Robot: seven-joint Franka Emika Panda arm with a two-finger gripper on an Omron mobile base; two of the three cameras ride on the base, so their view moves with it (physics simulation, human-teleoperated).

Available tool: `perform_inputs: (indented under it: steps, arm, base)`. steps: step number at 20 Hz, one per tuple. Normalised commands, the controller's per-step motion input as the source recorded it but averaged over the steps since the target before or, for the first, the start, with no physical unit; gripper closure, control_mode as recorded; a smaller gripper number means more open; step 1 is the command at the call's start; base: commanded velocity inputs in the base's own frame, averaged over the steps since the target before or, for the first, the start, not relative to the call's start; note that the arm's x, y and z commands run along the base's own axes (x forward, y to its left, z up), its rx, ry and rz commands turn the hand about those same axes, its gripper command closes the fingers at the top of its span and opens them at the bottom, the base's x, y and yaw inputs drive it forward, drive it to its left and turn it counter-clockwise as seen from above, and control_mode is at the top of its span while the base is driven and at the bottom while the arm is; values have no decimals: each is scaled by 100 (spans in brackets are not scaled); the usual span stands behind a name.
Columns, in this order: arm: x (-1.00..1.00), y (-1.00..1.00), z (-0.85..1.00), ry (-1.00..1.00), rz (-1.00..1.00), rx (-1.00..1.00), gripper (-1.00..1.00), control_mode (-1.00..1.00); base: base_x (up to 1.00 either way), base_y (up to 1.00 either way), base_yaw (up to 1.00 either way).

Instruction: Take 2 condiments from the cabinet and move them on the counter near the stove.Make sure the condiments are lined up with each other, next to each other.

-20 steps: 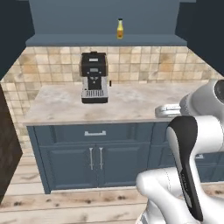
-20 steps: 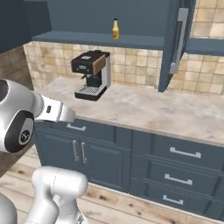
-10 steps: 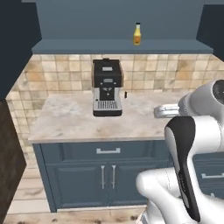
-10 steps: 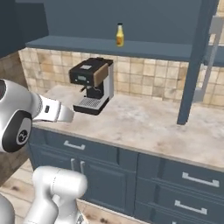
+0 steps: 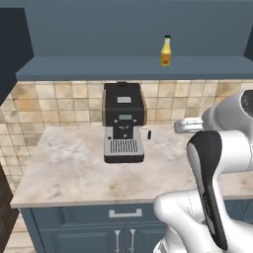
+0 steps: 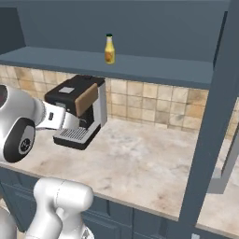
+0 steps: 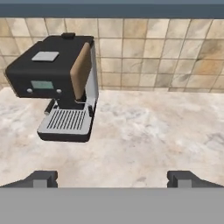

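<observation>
While your gripper (image 7: 112, 179) hangs above the table (image 7: 144, 140) with its jaws spread about as wide as they go and nothing between them, the bottle you are after stands well above it. Look at the left base view: the yellow-orange bottle (image 5: 166, 51) with its green cap stands upright on the long flat shelf of the dark blue cabinet (image 5: 99, 66), toward the right half of that shelf and about midway between its back and front edges. From the right base view you see the same bottle (image 6: 109, 49) upright on the shelf (image 6: 154, 70), a little left of the middle, with the cabinet's open door (image 6: 217, 121) hanging down at the right. Below the shelf a black coffee machine (image 5: 123, 128) sits on the beige marbled table against the tiled wall (image 5: 64, 101), left of the point under the bottle. Your hand view looks down along the gripper at the coffee machine (image 7: 61, 87) (its wooden side panel faces you there), which stands ahead and to the left, well apart from the two dark fingertips (image 7: 41, 178) at the bottom. You can see the white arm (image 5: 217, 163) rising at the lower right of the left base view, its wrist reaching out over the table beside the coffee machine. Under the table you see blue cupboards (image 5: 74, 230) with silver handles.
</observation>
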Motion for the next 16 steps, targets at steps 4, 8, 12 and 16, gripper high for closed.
perform_inputs:
  steps: [4,8,12,16]
  arm:
    - [0,0,0,0,0,0,-100,100]
    - [0,0,0,0,0,0,-100,100]
    - [0,0,0,0,0,0,-100,100]
    - [0,0,0,0,0,0,-100,100]
  base:
    - [77,0,0]
    - [42,0,-9]
    - [3,0,-8]
    - [0,0,0]
